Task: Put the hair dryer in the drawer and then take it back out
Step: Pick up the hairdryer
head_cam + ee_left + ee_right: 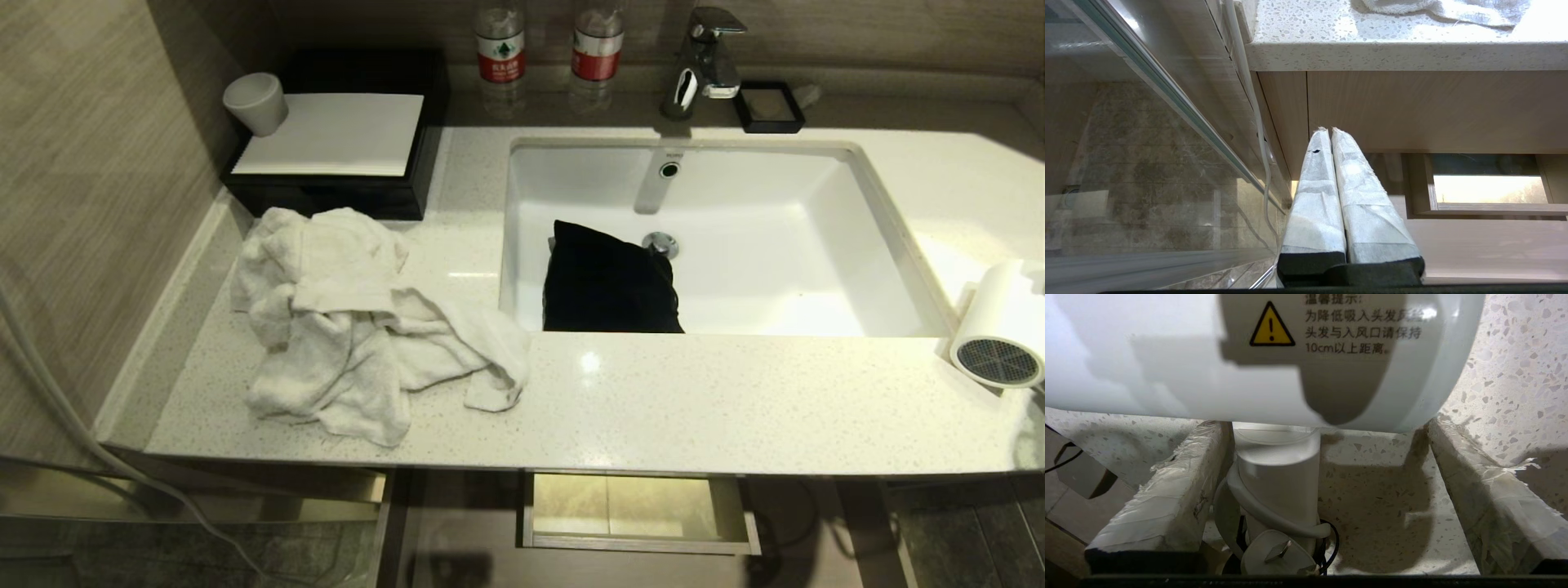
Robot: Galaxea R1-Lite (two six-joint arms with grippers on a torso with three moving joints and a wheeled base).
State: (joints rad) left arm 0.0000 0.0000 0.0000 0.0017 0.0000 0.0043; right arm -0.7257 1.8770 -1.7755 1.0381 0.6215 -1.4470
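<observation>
Right gripper [1323,428] spread wide, straddling the hair dryer [1274,473] handle on the counter [1515,375], gripping nothing; left gripper [1330,131] closed, empty, parked below the countertop

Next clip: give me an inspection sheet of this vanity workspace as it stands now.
Surface: speckled counter with sink.
Job's things: hair dryer at counter's right edge; drawer open below.
Clutter: towel, black pouch in sink, cup, two bottles, black box.
Grippers: right gripper open, straddling the dryer's handle; left gripper shut, parked below the counter.
Cables: dryer cord wrapped around handle; wall cable.
Surroundings: faucet, glass panel.
</observation>
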